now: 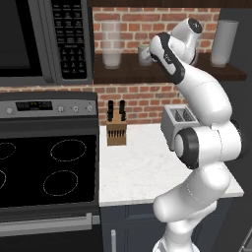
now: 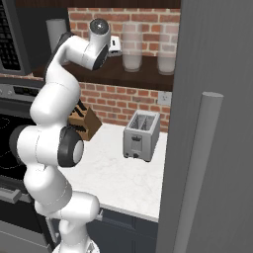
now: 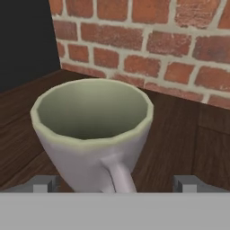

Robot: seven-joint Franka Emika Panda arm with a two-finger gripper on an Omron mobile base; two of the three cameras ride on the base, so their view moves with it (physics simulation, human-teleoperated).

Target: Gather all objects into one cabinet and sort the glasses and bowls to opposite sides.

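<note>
Here, in the left base view, you see the arm rise from the lower right and reach to the brown shelf [image 1: 128,74] at upper centre. The wrist covers the gripper there, so you cannot judge the jaws from this side. The mug [image 1: 144,54] peeks out just left of the wrist, half hidden by it. One frosted tumbler [image 1: 111,44] stands left of the mug, and another tumbler [image 1: 224,43] stands at the upper right. The knife block [image 1: 116,129] and the toaster [image 1: 178,126] sit on the counter [image 1: 142,172] below; the arm cuts off part of the toaster.

In the right base view, you see the hand at upper centre-left pointing at the shelf, its fingers hard to make out. The grey cabinet door [image 2: 217,123] fills the right side and cuts off the shelf's end.

In the hand view, you see the gripper [image 3: 115,183] spread wide, gripping nothing. Its fingertips [image 3: 42,184] stand at either side of the pale mug, at bottom centre, not touching it. The mug's handle faces you, and its base is hidden behind the grey bar of the gripper.
</note>
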